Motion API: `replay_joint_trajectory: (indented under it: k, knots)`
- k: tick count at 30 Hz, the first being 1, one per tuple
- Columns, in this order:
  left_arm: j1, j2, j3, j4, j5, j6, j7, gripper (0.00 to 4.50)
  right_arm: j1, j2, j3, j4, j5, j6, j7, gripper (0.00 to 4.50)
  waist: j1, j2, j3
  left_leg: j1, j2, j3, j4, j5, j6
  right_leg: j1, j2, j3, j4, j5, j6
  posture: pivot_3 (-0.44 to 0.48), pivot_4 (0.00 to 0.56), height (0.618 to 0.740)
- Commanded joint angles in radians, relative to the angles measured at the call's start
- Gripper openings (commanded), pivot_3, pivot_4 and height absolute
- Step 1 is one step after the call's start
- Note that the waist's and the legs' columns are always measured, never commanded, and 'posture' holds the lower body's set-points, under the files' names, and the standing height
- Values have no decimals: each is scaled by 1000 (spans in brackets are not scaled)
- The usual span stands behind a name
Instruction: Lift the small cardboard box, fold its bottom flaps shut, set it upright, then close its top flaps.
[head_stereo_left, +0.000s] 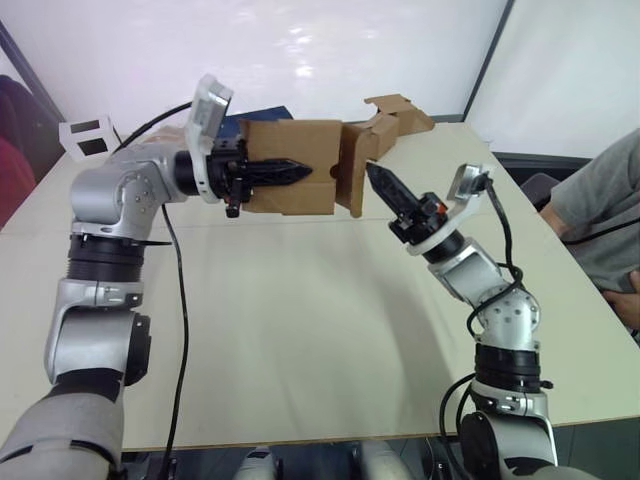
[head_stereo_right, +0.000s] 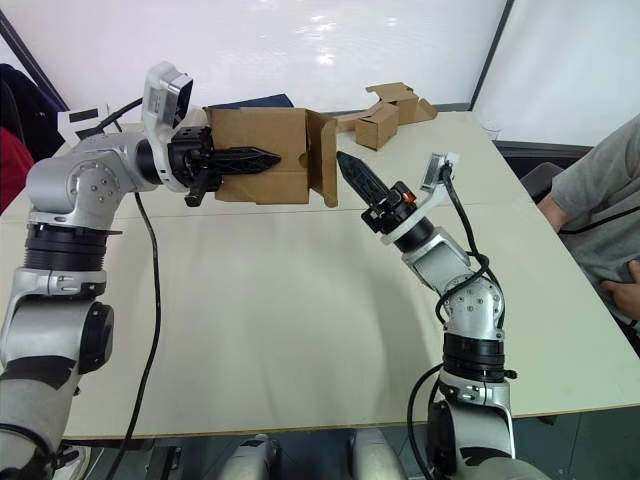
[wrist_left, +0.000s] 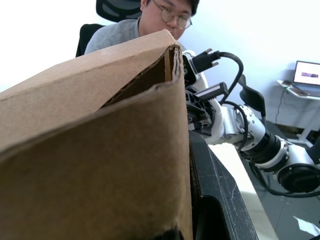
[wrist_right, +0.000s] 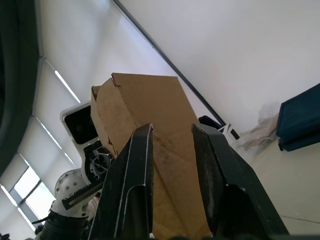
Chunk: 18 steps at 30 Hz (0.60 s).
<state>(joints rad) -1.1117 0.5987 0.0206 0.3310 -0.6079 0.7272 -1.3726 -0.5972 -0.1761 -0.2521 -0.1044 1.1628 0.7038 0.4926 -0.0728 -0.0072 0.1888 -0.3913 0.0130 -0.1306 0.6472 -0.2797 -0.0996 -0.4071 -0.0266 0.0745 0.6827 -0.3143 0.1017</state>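
The small cardboard box hangs on its side above the far part of the table. My left gripper is shut on its front wall, one black finger lying against the cardboard. At the box's right end a flap stands out open; I cannot tell whether it belongs to the bottom flaps or the top flaps. My right gripper points at that end, its tip just right of the flap and apart from it. Its fingers are slightly open with nothing between them.
Another brown cardboard box joined to a flat strip lies at the back right of the table. A white box with black windows stands at the back left. A dark blue object lies behind the held box. A person sits at the right.
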Motion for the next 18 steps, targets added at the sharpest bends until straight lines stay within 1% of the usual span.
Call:
replay_joint_trajectory:
  k: [1,12,18]
  knots:
    - [-26,4,16,-15,-3,-16,-2,0,-3,11,10,-49,21,-2,14,1224,0,0,0,0,0,0,0,0,0,0,0,0,0,0,0,0,150,740]
    - [-27,3,19,-7,-1,-18,-3,0,7,33,23,-73,40,1,20,1224,0,0,0,0,0,0,0,0,0,0,0,0,0,0,0,0,150,740]
    - [-26,2,19,-7,1,-21,-5,0,11,26,38,-82,24,0,24,1224,1,0,0,0,0,0,0,0,0,0,0,0,0,0,0,0,150,740]
